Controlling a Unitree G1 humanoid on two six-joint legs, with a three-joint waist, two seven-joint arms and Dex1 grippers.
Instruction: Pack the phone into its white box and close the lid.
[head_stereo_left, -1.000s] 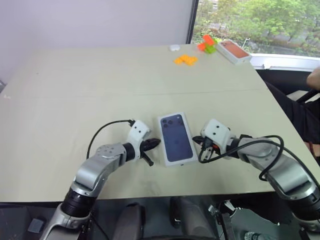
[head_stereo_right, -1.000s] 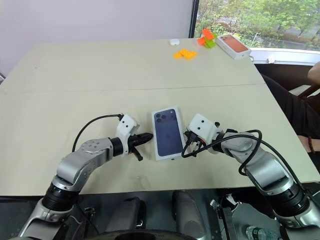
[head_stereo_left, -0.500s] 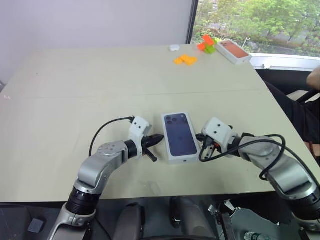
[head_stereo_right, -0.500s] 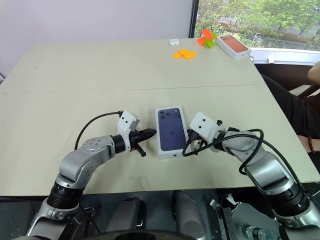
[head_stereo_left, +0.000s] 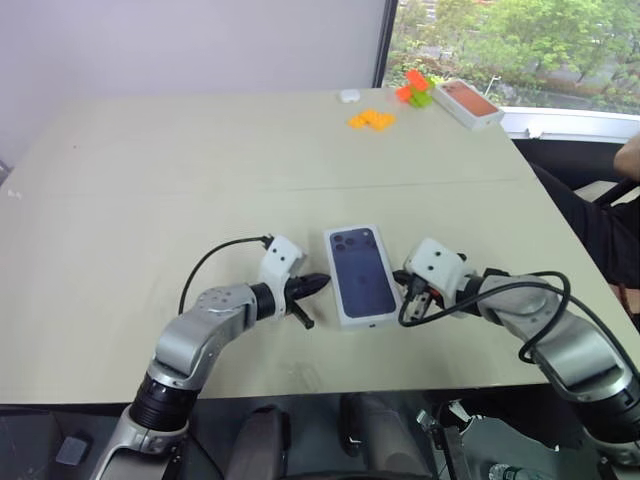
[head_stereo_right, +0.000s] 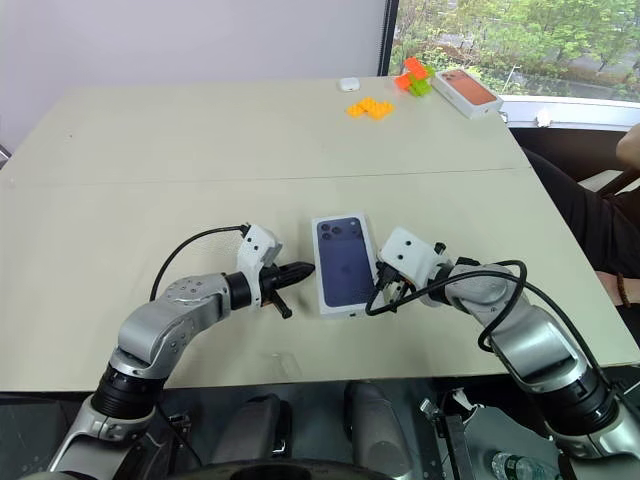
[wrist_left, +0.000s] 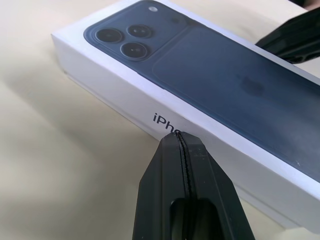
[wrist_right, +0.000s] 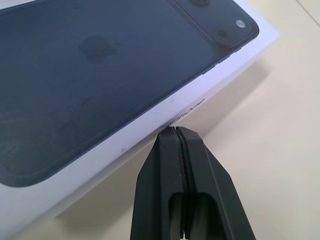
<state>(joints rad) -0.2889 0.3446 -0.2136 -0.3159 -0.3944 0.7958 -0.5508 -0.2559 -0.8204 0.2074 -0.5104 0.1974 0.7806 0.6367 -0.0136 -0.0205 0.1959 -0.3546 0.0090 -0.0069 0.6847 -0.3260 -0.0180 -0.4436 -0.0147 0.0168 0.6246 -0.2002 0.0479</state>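
Note:
The lid (head_stereo_left: 360, 273), white with a dark blue phone printed on top, lies flat on the beige table (head_stereo_left: 200, 180), over the white box beneath it. The phone itself is hidden. My left gripper (head_stereo_left: 322, 283) is shut, and its tip touches the lid's left long side (wrist_left: 150, 117) by the printed lettering. On the other long side my right gripper (head_stereo_left: 408, 292) is also shut, its tip against the lid's white wall (wrist_right: 150, 131). Neither holds anything.
At the table's far right lie orange bricks (head_stereo_left: 370, 119), orange and green blocks (head_stereo_left: 412, 88), a small white object (head_stereo_left: 349, 96) and a white box with an orange-red top (head_stereo_left: 468, 102). A person's arm (head_stereo_left: 630, 158) shows at the right edge. The table's front edge is close behind both arms.
The closed box has shifted slightly to the right and sits straighter. Both grippers stay shut at its sides, almost in place.

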